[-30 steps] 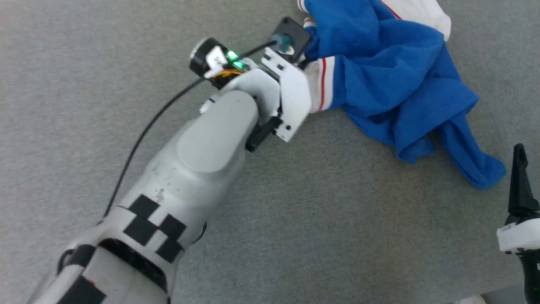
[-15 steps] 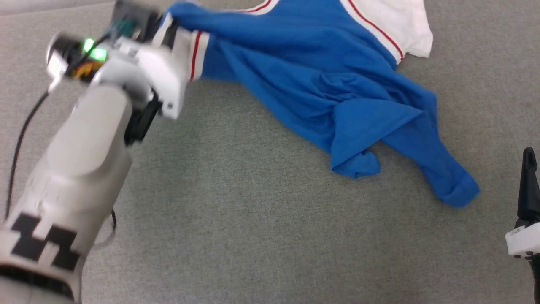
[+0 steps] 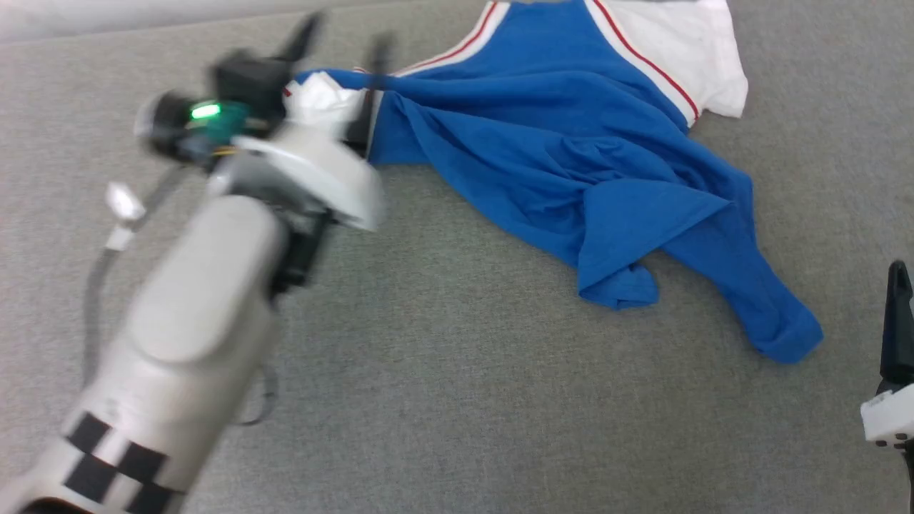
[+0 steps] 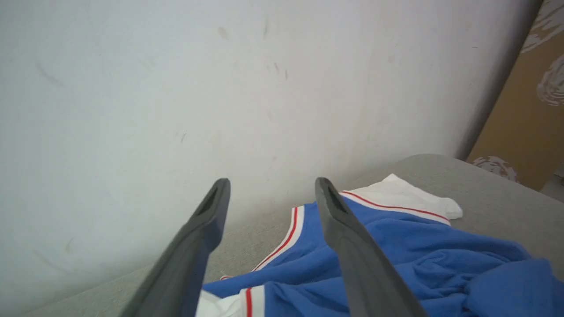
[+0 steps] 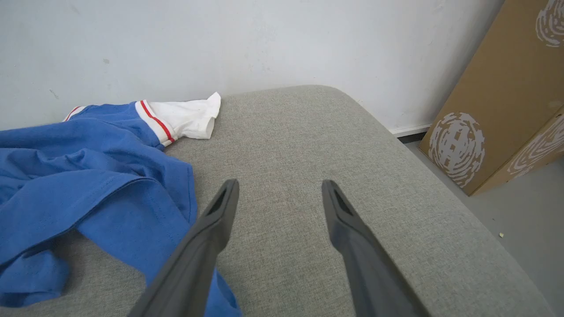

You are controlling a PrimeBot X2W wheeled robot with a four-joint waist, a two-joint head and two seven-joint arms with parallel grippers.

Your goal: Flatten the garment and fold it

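Left claw [image 4: 271, 187] just released garment [image 3: 557, 157]; right claw [image 5: 280, 185] agape; grey cushion [image 5: 286, 132], white wall [image 5: 220, 44]

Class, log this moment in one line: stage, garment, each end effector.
stage: flattening | garment: partly spread, lower edge bunched, not folded | left end effector: open over its sleeve | right end effector: open, beside it

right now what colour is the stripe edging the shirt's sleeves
Thin red stripe on the white sleeve; clearest in the head view.
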